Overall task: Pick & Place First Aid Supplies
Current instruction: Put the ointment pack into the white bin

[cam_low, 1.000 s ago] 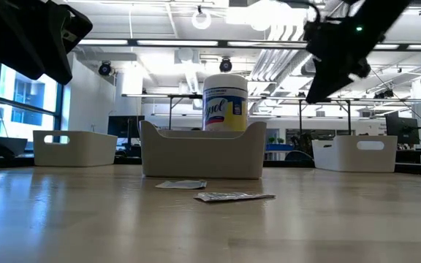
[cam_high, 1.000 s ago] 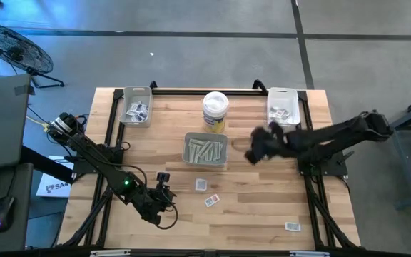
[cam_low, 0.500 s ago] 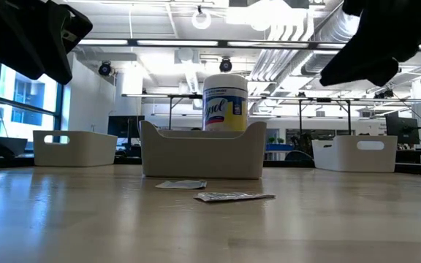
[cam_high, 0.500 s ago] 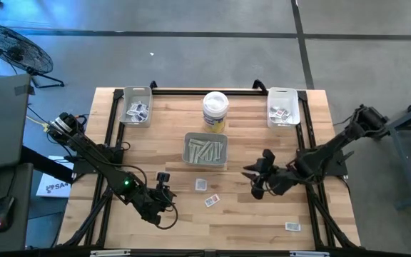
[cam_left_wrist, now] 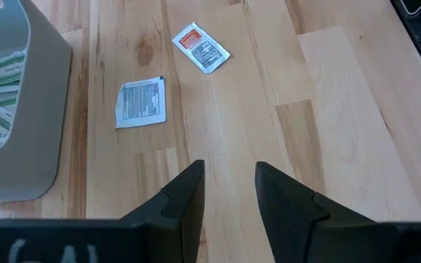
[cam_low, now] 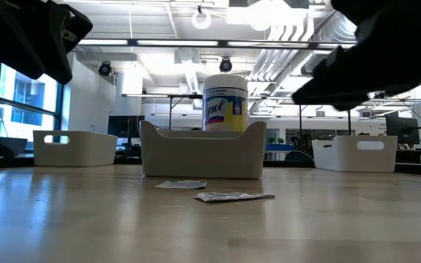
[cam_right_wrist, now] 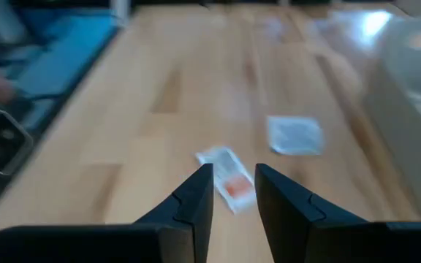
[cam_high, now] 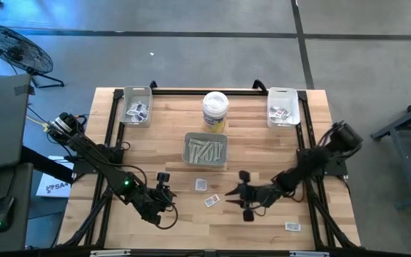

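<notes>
Right gripper hangs just beside the red packet, near the middle tray, fingers narrowly apart and empty. Best to centre over the packet, then descend flat. Left gripper waits nearby, empty.

Right gripper reaches low over mid-table, fingers parted; left gripper waits nearby.

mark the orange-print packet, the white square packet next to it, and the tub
orange-print packet [cam_left_wrist: 201, 48], left wrist view, centre of its printed face
white square packet [cam_left_wrist: 141, 102], left wrist view, middle of its print
tub [cam_high: 215, 106], high view, lid centre
</notes>
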Available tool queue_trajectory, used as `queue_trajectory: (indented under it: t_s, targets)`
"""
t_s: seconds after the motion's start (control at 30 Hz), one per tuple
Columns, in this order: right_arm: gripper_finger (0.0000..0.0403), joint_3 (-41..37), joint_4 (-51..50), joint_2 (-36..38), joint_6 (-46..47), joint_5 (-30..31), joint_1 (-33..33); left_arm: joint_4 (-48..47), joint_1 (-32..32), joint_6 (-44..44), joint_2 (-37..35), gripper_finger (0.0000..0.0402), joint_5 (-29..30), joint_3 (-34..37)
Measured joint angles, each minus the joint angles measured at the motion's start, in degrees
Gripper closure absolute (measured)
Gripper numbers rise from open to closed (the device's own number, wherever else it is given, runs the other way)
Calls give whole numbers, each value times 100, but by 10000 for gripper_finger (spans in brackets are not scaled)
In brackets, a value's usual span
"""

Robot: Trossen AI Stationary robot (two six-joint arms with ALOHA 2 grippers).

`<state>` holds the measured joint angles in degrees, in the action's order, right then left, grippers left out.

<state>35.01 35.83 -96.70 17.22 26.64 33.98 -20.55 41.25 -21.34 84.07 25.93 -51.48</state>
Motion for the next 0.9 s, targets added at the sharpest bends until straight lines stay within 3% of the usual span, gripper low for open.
queue_trajectory:
  t_s: [0.17,0.37,0.53,0.73,0.9]
  targets:
    - [307,575,360,-731,-623,-436,-152,-3,0,2,0,282,-2,0]
    - [307,1573,-156,-1301,-977,-1095,-427,3,-1,2,1,282,1,2]
    - [307,2261,-1201,-1514,-1047,-1606,-746,-7,-2,0,0,282,0,2]
    - [305,2610,-1705,-1705,-1359,-1945,-1004,-3,0,2,1,282,-1,2]
    - [281,2777,-2022,-1961,-1364,-2263,-1077,-1,0,0,1,282,0,2]
